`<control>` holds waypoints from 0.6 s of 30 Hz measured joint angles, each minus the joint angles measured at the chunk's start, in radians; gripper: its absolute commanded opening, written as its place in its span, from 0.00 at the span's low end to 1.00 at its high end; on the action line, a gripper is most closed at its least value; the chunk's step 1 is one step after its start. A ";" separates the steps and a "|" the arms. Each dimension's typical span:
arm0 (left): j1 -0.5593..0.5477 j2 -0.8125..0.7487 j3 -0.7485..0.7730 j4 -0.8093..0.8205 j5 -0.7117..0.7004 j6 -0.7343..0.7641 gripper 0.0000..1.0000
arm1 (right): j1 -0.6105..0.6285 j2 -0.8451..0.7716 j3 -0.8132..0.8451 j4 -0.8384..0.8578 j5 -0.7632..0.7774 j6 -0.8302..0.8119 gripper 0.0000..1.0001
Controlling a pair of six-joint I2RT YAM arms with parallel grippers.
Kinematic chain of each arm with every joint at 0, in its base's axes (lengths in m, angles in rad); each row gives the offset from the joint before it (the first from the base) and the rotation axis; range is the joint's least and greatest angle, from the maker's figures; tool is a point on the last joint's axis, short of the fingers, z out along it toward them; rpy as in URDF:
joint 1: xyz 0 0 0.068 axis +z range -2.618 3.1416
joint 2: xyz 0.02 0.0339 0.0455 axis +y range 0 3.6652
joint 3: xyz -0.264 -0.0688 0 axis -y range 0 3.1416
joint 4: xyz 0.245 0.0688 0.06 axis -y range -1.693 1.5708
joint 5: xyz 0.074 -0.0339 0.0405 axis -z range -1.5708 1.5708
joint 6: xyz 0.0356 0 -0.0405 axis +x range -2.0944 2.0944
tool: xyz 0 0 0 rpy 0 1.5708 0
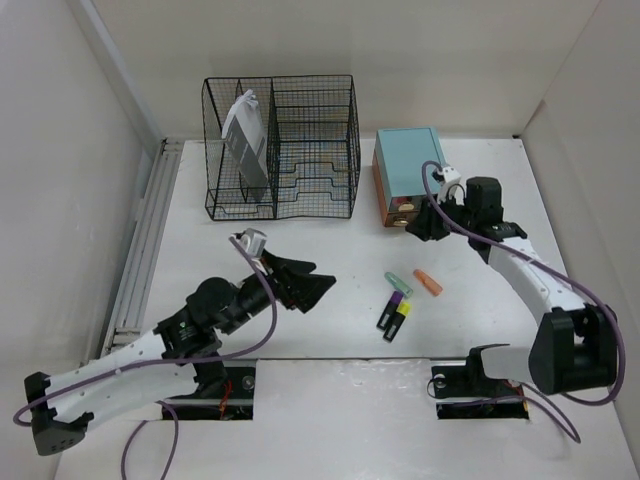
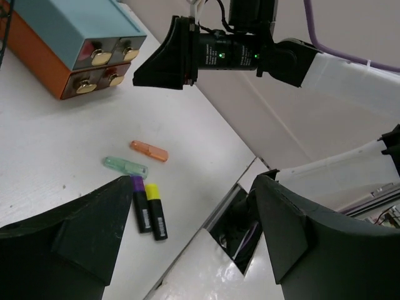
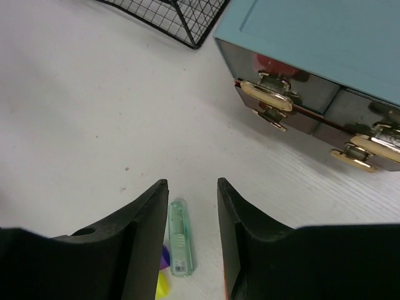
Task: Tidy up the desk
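The white desk (image 1: 330, 225) carries several highlighters near its middle: a green one (image 1: 398, 283), an orange one (image 1: 428, 282), and two black ones capped purple (image 1: 392, 307) and yellow (image 1: 399, 320). My left gripper (image 1: 316, 281) is open and empty, hovering left of them; its wrist view shows the green (image 2: 125, 167), orange (image 2: 149, 150), purple (image 2: 141, 203) and yellow (image 2: 156, 211) highlighters beyond its gripper (image 2: 192, 181). My right gripper (image 1: 427, 228) is partly open and empty in front of the teal drawer box (image 1: 410, 170). In its wrist view the gripper (image 3: 192, 184) hangs above the green highlighter (image 3: 179, 237).
A black wire-mesh rack (image 1: 285, 145) stands at the back with a grey-white item (image 1: 245, 140) in its left compartment. The teal box's drawers (image 3: 294, 109) with gold handles are shut. A grey rail (image 1: 140, 250) runs along the left edge. Two cut-outs (image 1: 225, 385) (image 1: 480, 392) lie at the near edge.
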 measured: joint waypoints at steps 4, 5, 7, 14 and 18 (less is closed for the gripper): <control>0.000 -0.106 -0.060 -0.069 -0.038 -0.032 0.77 | 0.002 0.098 0.000 0.048 0.002 0.077 0.44; 0.000 -0.117 -0.070 -0.084 -0.045 -0.039 0.77 | 0.003 0.125 0.000 0.058 0.013 0.095 0.44; 0.000 -0.129 -0.085 -0.114 -0.055 -0.050 0.77 | 0.008 0.172 -0.001 0.075 0.041 0.127 0.46; 0.000 -0.135 -0.092 -0.151 -0.073 -0.060 0.77 | 0.020 0.219 -0.057 0.164 0.122 0.245 0.64; 0.000 -0.136 -0.092 -0.154 -0.078 -0.060 0.77 | 0.020 0.219 -0.114 0.251 0.165 0.309 0.67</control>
